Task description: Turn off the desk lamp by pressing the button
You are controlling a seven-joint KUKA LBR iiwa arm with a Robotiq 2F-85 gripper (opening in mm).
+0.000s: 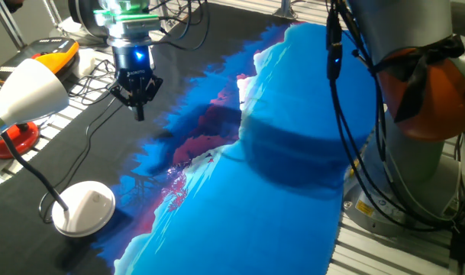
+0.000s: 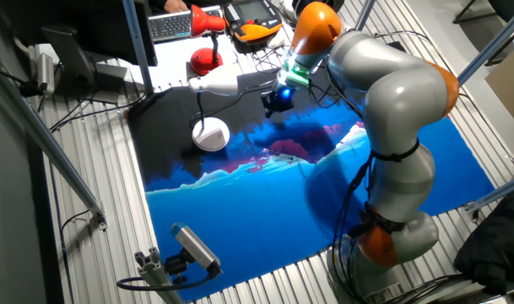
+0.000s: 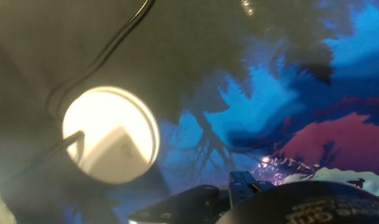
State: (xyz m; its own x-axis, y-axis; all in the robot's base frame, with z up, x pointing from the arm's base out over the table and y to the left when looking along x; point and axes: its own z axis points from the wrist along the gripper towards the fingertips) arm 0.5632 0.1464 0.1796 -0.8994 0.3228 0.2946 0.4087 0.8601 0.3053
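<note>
The desk lamp has a white cone shade (image 1: 27,93), a thin black neck and a round white dome base (image 1: 85,206) at the front left of the mat. The other fixed view shows its shade (image 2: 216,83) and base (image 2: 211,135). In the hand view the base (image 3: 108,134) glows bright at the left, with a faint small mark, the button (image 3: 126,148), on it. My gripper (image 1: 138,113) hangs in the air above the black part of the mat, behind and to the right of the base and well apart from it. Its fingertips meet in one point and hold nothing. It also shows in the other fixed view (image 2: 278,101).
A red lamp with a round red base (image 1: 12,139) stands behind the white lamp, and shows in the other fixed view (image 2: 206,59). An orange hand-held device (image 1: 55,55) and cables lie at the back. The lamp's black cord (image 3: 117,37) runs over the mat. The blue and black mat (image 1: 293,137) covers the table.
</note>
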